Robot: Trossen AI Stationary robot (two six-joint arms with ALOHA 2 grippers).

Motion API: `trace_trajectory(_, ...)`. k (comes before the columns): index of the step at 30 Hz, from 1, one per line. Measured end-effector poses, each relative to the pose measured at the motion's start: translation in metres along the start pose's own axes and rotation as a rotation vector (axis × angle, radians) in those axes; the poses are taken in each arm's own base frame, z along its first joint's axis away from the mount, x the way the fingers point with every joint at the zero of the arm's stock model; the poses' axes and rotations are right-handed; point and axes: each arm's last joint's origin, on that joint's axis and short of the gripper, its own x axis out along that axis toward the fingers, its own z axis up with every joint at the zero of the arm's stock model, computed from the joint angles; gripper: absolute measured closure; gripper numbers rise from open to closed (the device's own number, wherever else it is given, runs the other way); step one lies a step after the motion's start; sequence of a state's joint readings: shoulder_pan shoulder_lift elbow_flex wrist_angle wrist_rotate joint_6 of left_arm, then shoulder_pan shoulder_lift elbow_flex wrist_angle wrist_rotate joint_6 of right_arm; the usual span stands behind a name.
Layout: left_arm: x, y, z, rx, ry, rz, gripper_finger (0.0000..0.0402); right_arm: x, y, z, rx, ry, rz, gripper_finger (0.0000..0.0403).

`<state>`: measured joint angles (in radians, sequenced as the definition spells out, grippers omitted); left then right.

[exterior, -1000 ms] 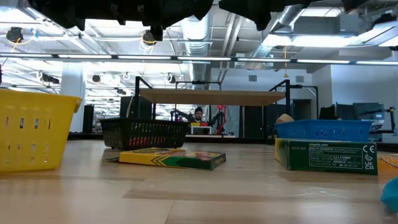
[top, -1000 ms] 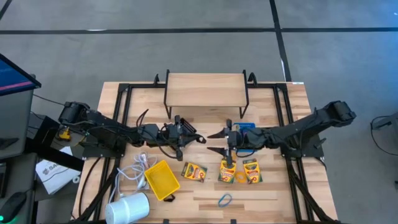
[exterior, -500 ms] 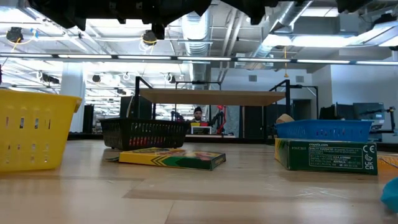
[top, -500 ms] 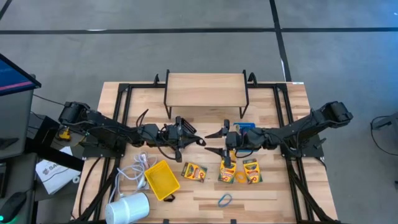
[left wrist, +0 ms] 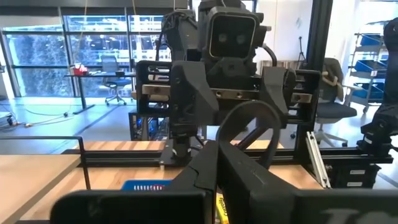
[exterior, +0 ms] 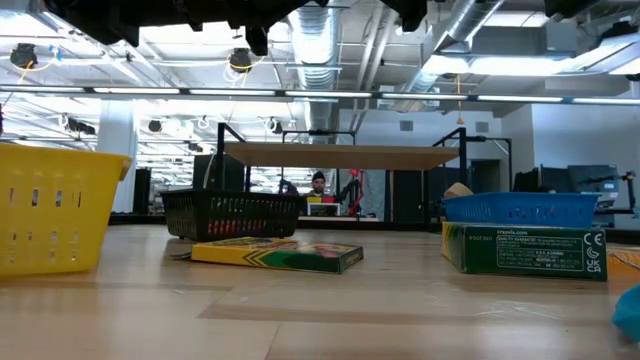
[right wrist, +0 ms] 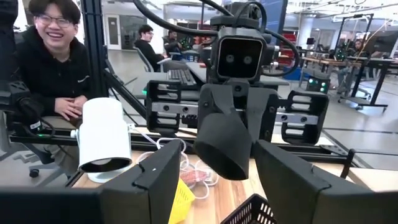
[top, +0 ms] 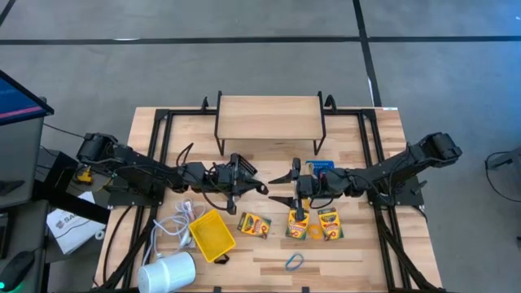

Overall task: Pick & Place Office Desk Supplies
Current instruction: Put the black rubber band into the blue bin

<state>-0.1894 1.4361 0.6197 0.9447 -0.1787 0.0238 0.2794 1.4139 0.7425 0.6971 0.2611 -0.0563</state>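
Overhead, left gripper [top: 262,186] fingers together, right gripper [top: 278,186] fingers apart, tips facing mid-desk. Blue bin [top: 320,164] mostly hidden under right arm. Blue rubber-band ring [exterior: 630,312] cut off at frame edge in low view.

The floor [top: 244,65] around the table is grey concrete with dark lines across it. Overhead hang long strip lights [exterior: 300,92] and silver ducts [exterior: 330,40]. One side of the room has big windows [left wrist: 93,56], with desks and office chairs [left wrist: 115,87] before them. A person in a dark hoodie [right wrist: 53,68] sits near the table.
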Motion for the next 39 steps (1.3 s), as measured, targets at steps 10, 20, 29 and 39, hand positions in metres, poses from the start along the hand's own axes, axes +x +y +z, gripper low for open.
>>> trace_trajectory(10,0.001,0.000,-0.001,-0.003,-0.004,-0.012,0.0399,0.000,0.000,0.003,0.004,-0.032,-0.001,0.0200)
trace_trajectory(20,0.010,-0.003,-0.018,-0.012,-0.042,-0.028,0.0399,0.007,-0.001,-0.006,0.008,-0.021,0.015,0.0200)
trace_trajectory(29,0.010,-0.003,-0.017,-0.014,-0.050,-0.028,0.0399,0.011,-0.002,-0.011,0.010,-0.032,0.011,0.0200)
trace_trajectory(39,0.010,-0.003,-0.018,-0.013,-0.042,-0.027,0.0399,0.011,-0.002,-0.011,0.005,-0.041,0.010,0.0226)
